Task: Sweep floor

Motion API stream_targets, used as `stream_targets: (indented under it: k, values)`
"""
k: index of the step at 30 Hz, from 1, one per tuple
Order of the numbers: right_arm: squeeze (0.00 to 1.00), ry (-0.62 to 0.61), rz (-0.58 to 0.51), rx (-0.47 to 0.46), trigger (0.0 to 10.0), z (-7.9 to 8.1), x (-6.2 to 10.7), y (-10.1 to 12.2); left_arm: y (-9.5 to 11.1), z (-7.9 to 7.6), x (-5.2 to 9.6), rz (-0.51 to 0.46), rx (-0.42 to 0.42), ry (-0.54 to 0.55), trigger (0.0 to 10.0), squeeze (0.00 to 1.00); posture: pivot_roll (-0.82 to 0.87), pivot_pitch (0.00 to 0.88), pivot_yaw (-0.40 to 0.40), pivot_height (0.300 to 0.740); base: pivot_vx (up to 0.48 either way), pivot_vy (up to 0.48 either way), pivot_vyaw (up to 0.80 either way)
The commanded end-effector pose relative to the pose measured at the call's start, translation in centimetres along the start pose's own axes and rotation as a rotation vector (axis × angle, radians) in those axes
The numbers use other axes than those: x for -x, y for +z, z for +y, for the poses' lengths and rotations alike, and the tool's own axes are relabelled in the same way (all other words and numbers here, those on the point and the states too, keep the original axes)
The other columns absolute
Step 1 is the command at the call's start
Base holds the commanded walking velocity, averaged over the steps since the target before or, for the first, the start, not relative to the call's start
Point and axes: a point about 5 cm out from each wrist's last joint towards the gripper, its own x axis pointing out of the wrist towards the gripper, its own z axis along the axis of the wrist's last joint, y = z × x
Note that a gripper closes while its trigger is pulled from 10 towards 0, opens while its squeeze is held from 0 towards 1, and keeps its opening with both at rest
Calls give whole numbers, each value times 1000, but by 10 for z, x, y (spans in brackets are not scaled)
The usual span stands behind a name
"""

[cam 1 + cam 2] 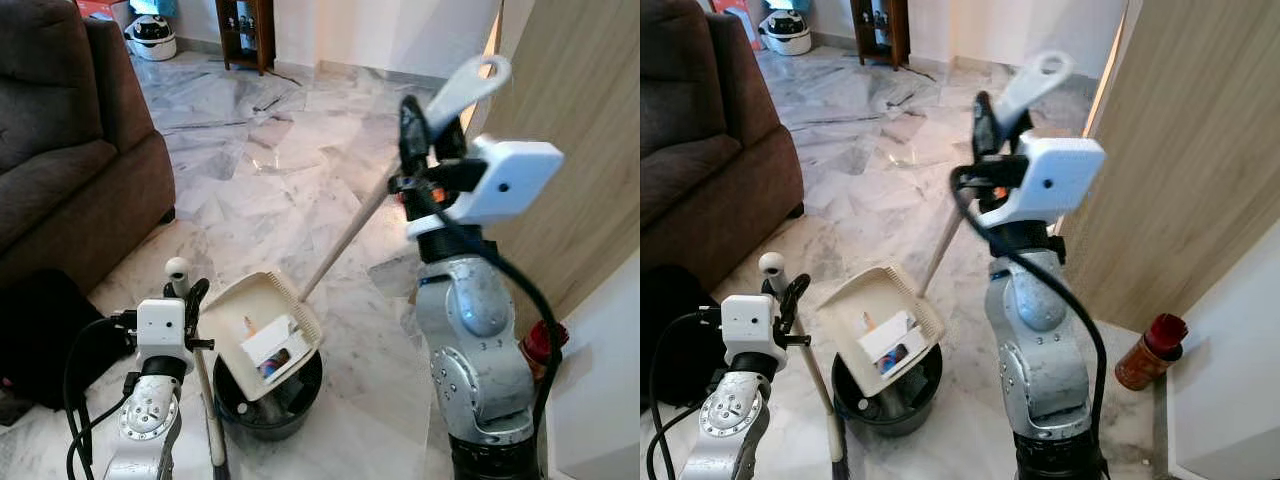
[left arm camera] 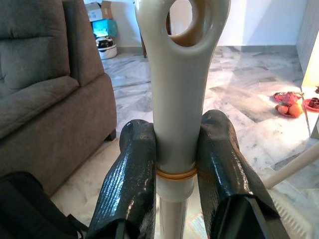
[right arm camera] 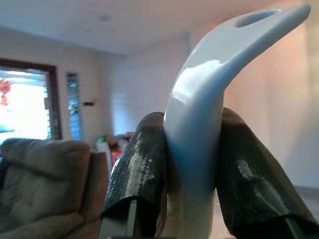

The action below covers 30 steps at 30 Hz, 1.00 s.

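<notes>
Marble floor [image 1: 300, 170] underfoot; the left claw [image 1: 190, 295] is clenched on the broom handle [image 2: 174, 99]; the dustpan [image 1: 262, 325] tips over a black bin [image 1: 268, 405]; the right claw [image 1: 415, 130] grips the dustpan's long handle [image 1: 345, 235]; sofa [image 1: 60, 150] left, wooden panel [image 1: 580, 130] right, open floor beyond.

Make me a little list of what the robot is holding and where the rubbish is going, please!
Left hand: shut on the broom handle, broom standing upright beside the bin
Right hand: shut on the dustpan handle, raised high
Dustpan: cream, tipped over the bin, with bits of paper rubbish on it
Bin: small, black, on the floor between the two arms
Floor: pale marble tiles
Nearby: brown sofa on the robot's left, red-lidded jar on its right
</notes>
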Motion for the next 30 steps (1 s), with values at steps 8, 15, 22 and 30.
stream_targets:
  k: [8,15,22,30]
  values:
    - [0,101,-141,-51,10000,13,2,26,12,0,-4,-61,-8,-7,10000,0,111,106,-19,740,0,0,0]
    - [0,208,-205,-64,10000,31,8,35,12,-1,-5,-61,-8,-7,10000,0,112,110,-18,740,0,0,0]
    - [0,229,-201,-75,10000,38,10,34,12,0,-5,-62,-10,-4,10000,0,113,112,-18,740,0,0,0]
    - [0,249,-242,10,10000,41,11,37,12,-2,-4,-65,-21,-18,10000,0,113,113,-18,740,0,0,0]
